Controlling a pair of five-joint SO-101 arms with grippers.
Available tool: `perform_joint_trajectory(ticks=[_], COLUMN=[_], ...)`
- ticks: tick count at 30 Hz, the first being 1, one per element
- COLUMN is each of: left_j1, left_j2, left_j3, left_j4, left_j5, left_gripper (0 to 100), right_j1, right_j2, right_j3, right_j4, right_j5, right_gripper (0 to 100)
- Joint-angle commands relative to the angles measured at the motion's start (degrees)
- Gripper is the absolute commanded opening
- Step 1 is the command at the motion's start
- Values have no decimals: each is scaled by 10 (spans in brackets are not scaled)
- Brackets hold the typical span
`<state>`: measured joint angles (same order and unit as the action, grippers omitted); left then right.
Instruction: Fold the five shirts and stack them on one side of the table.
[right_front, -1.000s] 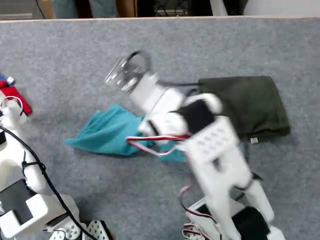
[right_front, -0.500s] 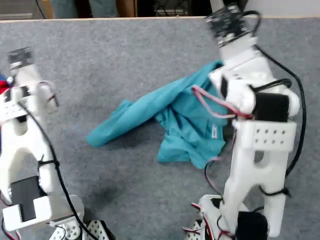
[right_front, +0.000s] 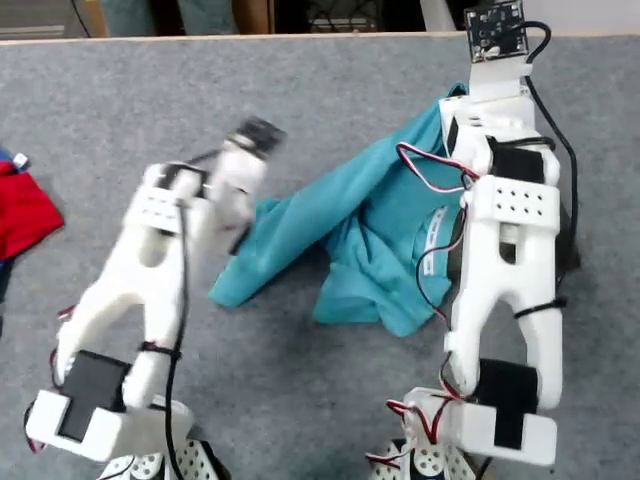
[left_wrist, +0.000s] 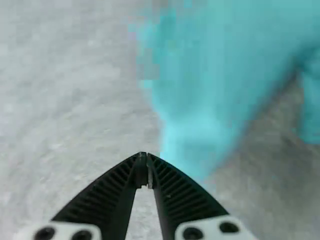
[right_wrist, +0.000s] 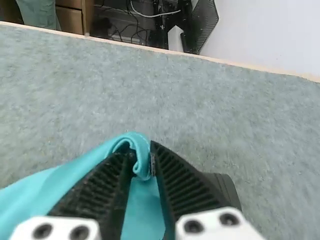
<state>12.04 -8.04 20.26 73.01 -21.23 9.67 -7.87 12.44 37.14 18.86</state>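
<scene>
Left wrist view: teal shirt (left_wrist: 215, 75) (probably)

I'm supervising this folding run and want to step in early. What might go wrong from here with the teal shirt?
The right gripper pinches only a thin edge of the teal shirt, so the cloth may slip out under tension. The left gripper is shut and empty beside the shirt's trailing end, so it could push the cloth rather than grab it. The shirt lies bunched in the middle, so a fold may trap wrinkles.
</scene>
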Motion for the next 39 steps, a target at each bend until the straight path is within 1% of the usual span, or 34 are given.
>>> perform_joint_trajectory(ticks=[1,4,6,9,10,14,16,19,21,22,24,29,31,34,39], left_j1=[59,104,122,124,124,120,102,55,22,11,-7,-40,-45,-43,-38], left_j2=[-25,-22,-22,-22,-22,-6,18,59,73,74,72,24,-5,-55,-148], left_j3=[-22,-21,2,71,97,184,196,196,192,185,158,19,-31,-78,-109], left_j4=[22,35,24,-53,-87,-236,-298,-382,-407,-401,-358,-127,-56,13,98], left_j5=[-20,-19,-18,5,19,70,97,103,107,107,107,103,103,103,88], left_gripper=[30,38,105,231,245,209,147,19,39,24,30,29,29,29,29], right_j1=[-5,2,5,14,15,10,10,11,11,11,10,10,10,3,-25], right_j2=[7,12,13,16,16,14,12,11,11,11,11,6,-4,-24,-65], right_j3=[-7,-7,-9,-22,-23,-22,-24,-25,-28,-31,-43,-105,-135,-184,-271], right_j4=[-30,-37,-38,-34,-33,-32,-25,-24,-21,-17,6,104,146,206,322], right_j5=[0,0,0,0,0,-1,0,0,0,0,-4,-4,0,1,1], right_gripper=[18,18,18,18,18,18,18,18,18,18,18,18,18,18,18])
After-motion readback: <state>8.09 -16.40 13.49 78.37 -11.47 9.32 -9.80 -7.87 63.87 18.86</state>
